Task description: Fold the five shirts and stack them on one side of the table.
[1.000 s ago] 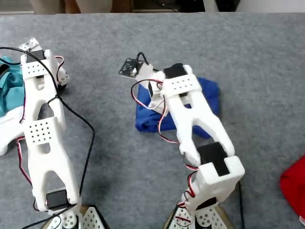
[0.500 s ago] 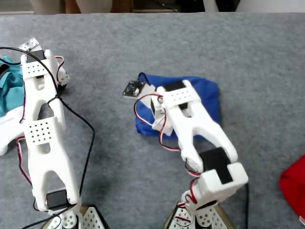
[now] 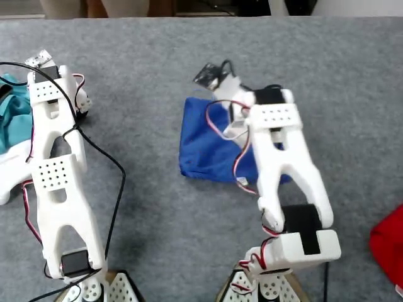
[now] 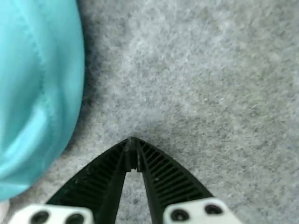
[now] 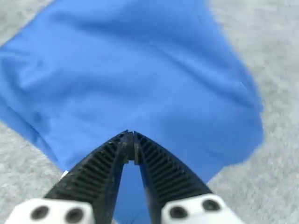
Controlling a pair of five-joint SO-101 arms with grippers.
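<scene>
A folded blue shirt (image 3: 204, 141) lies mid-table, and my right arm (image 3: 277, 145) stretches over its right part. The right gripper (image 5: 131, 136) is shut just above the blue shirt (image 5: 140, 79), with no cloth visibly between its fingers. A teal shirt (image 3: 12, 116) lies at the table's left edge, with a white shirt (image 3: 9, 173) below it. My left arm (image 3: 53, 126) stands beside them. The left gripper (image 4: 132, 141) is shut over bare grey felt, next to the teal shirt (image 4: 32, 84). A red shirt (image 3: 389, 245) sits at the right edge.
Grey felt covers the table (image 3: 126, 63). Black and red cables (image 3: 110, 163) trail from the left arm toward the front. Open felt lies between the two arms and along the far side.
My right arm has swung from the blue shirt's left edge toward the right and far side, uncovering the shirt's left part. The left arm has not moved.
</scene>
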